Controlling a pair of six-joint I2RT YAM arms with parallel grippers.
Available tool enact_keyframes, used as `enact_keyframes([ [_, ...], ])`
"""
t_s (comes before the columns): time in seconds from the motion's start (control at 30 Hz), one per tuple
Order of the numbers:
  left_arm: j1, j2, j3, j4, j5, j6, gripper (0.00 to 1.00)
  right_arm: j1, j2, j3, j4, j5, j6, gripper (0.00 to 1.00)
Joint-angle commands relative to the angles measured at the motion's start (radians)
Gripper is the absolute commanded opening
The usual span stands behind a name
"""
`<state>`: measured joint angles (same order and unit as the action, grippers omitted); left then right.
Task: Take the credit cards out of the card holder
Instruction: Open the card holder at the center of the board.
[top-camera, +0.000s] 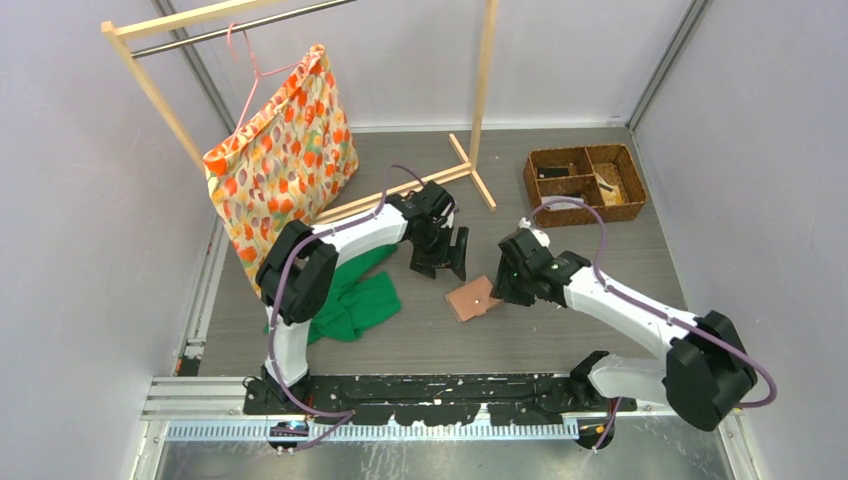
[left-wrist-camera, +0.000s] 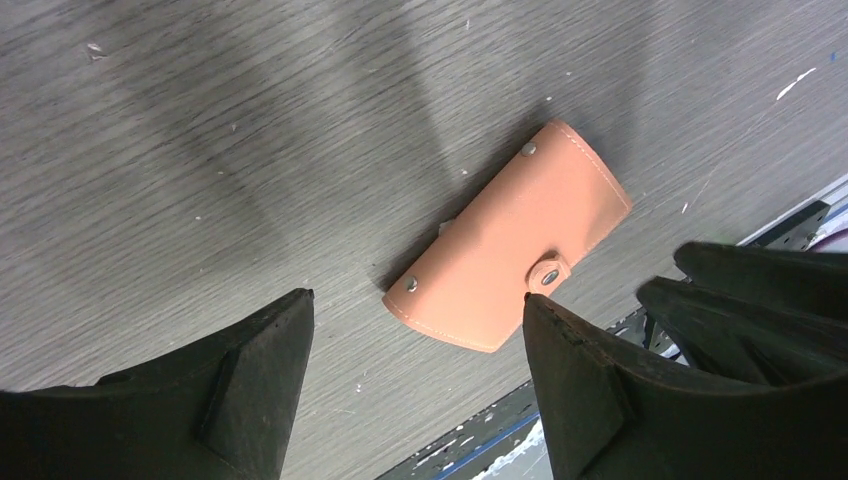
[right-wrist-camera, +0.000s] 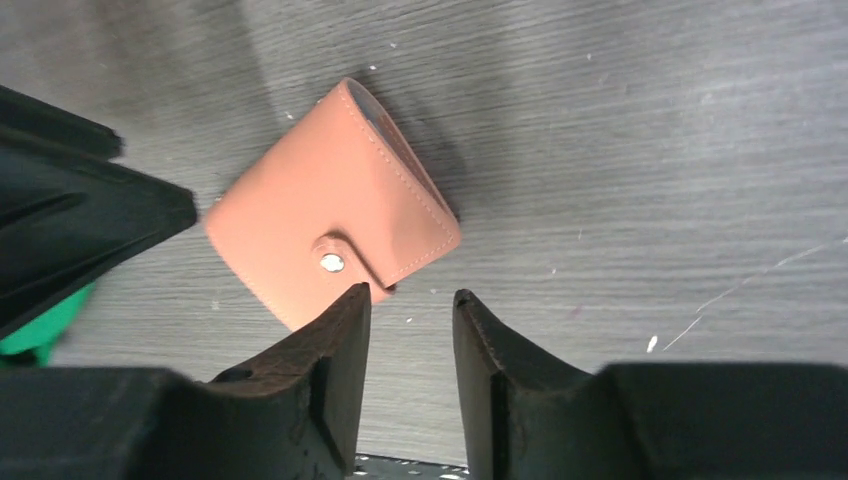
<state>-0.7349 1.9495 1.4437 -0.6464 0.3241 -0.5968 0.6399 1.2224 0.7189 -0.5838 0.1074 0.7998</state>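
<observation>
The card holder (top-camera: 472, 297) is a salmon-pink folded wallet lying flat on the grey table, snap tab fastened. No cards show. My left gripper (top-camera: 441, 264) hovers just up-left of it, open wide and empty. In the left wrist view the holder (left-wrist-camera: 510, 255) lies ahead of the gripper (left-wrist-camera: 418, 298), toward the right finger. My right gripper (top-camera: 500, 290) is at the holder's right edge, open a narrow gap and empty. In the right wrist view the holder (right-wrist-camera: 330, 215) lies just beyond the gripper (right-wrist-camera: 412, 293), with the snap tab by the left fingertip (right-wrist-camera: 355, 300).
A green cloth (top-camera: 355, 295) lies left of the holder under the left arm. A brown wicker basket (top-camera: 585, 183) sits at the back right. A patterned bag (top-camera: 280, 160) hangs from a wooden rack (top-camera: 470, 170) at the back left. Walls close in on both sides.
</observation>
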Motion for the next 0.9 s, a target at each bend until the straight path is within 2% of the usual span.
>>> enact_keyframes([
  [0.0,-0.005,-0.001,0.009,0.040,0.033,0.010,0.78,0.004,-0.089,-0.037,-0.032,0.033,0.213,0.38],
  [0.2,-0.006,0.017,-0.048,0.098,0.071,0.000,0.76,0.002,-0.018,-0.095,0.043,0.007,0.299,0.18],
  [0.3,-0.005,-0.014,-0.118,0.148,0.084,-0.008,0.76,0.002,0.027,-0.093,0.065,0.005,0.289,0.13],
  [0.53,0.021,-0.074,-0.158,0.151,0.065,-0.036,0.77,0.002,0.140,-0.043,0.161,0.000,0.200,0.14],
  [0.7,0.055,-0.137,-0.204,0.149,0.057,-0.041,0.77,0.001,0.307,0.146,0.160,0.007,0.054,0.15],
  [0.87,0.069,-0.193,-0.265,0.147,0.047,-0.050,0.78,0.000,0.343,0.244,0.128,0.017,-0.010,0.20],
])
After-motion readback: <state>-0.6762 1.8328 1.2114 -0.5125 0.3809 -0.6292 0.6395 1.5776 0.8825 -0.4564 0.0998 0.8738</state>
